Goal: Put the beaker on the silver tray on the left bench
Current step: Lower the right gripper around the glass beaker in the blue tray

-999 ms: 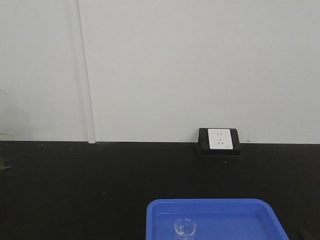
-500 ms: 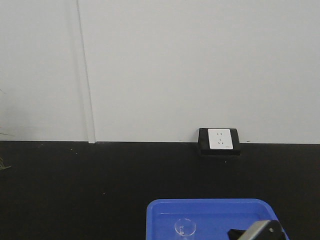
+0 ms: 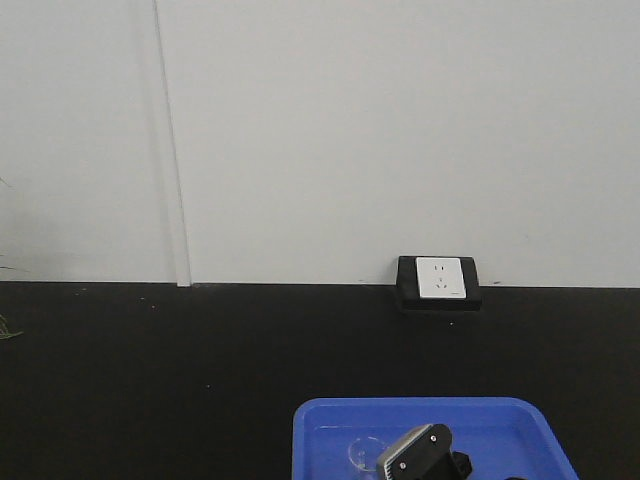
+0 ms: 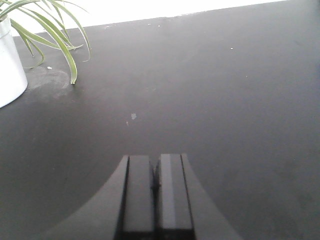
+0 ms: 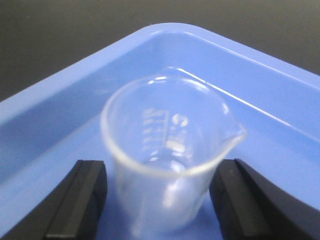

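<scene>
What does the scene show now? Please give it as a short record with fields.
beaker: upright, looks empty, stands inside the blue tray
right claw: open, one finger at each side of the beaker; contact not clear
left claw: shut, above the bare black bench
potted plant: on the bench, at the far left of the left wrist view
silver tray: not in view

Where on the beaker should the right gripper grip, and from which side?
Grip the beaker on its straight wall below the flared rim and spout, coming in from the side as the right gripper does, jaws open either side. It stands upright in the blue tray, wall exposed.
</scene>
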Controlling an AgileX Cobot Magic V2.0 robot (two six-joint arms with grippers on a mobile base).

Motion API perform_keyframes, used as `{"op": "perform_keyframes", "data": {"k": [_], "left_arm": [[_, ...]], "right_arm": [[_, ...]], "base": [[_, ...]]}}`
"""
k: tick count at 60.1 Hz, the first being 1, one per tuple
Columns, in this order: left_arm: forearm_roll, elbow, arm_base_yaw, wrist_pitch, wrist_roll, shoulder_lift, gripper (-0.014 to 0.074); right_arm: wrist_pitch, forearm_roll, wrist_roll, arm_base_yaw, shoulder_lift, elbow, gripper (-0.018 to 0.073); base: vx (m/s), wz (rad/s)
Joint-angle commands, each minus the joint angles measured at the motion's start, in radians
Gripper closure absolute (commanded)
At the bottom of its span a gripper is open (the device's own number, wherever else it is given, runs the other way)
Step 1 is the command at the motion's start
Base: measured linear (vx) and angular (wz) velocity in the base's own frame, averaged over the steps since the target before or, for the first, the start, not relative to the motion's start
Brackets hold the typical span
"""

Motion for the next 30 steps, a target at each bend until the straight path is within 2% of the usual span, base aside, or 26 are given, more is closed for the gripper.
{"op": "perform_keyframes", "data": {"k": [1, 21, 30], "left_arm": [[-0.003, 0.020, -0.005, -0.081, -0.002, -0.007, 0.0595], [-0.003, 0.020, -0.005, -0.081, -0.002, -0.007, 0.0595], [-0.003, 0.020, -0.005, -0.081, -0.002, -0.007, 0.0595]], "right_arm": [[-0.080, 0.020, -0.008, -0.001, -0.022, -0.061, 0.0056], [-0.080, 0.012, 0.000, -0.001, 0.048, -0.187, 0.0057], [-0.066, 0.010, 0.002, -0.001, 0.055, -0.198, 0.0108]], "base": [[0.00, 0.00], [0.00, 0.00], [0.00, 0.00]]}}
